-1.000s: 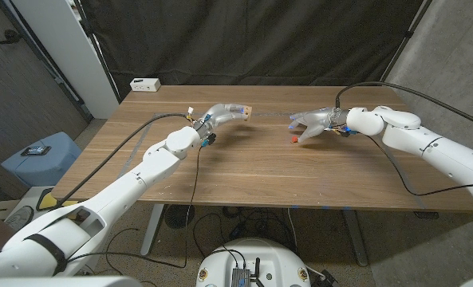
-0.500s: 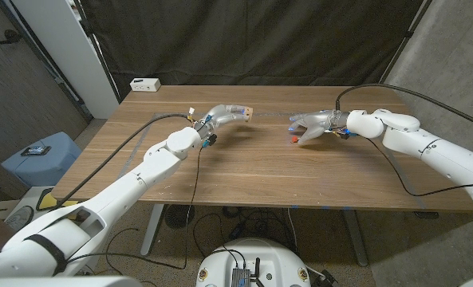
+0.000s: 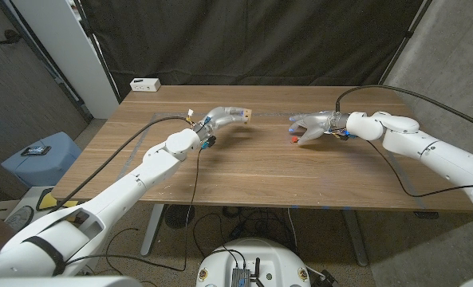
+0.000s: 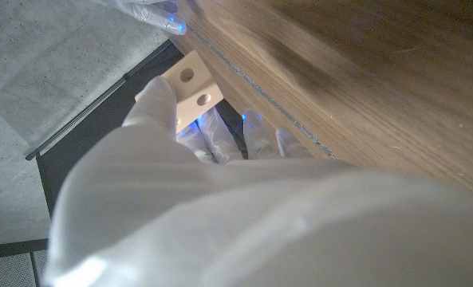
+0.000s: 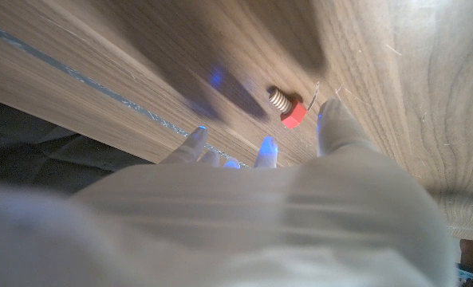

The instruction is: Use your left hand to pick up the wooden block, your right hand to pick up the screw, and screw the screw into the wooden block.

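One wooden block [image 4: 191,86] pinched in left hand [image 3: 224,115]; one screw [image 5: 287,108] on the table by right hand [image 3: 314,127], not gripped.

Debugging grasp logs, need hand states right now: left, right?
Left hand: holding the wooden block at its fingertips.
Right hand: red-headed screw at its fingertips; it is not gripped.

Wooden table [image 3: 260,171] mid-frame; black curtain [image 3: 252,40] along top; white power strip [image 3: 145,84] on its far-left corner; blue stool [image 3: 38,159] at left.
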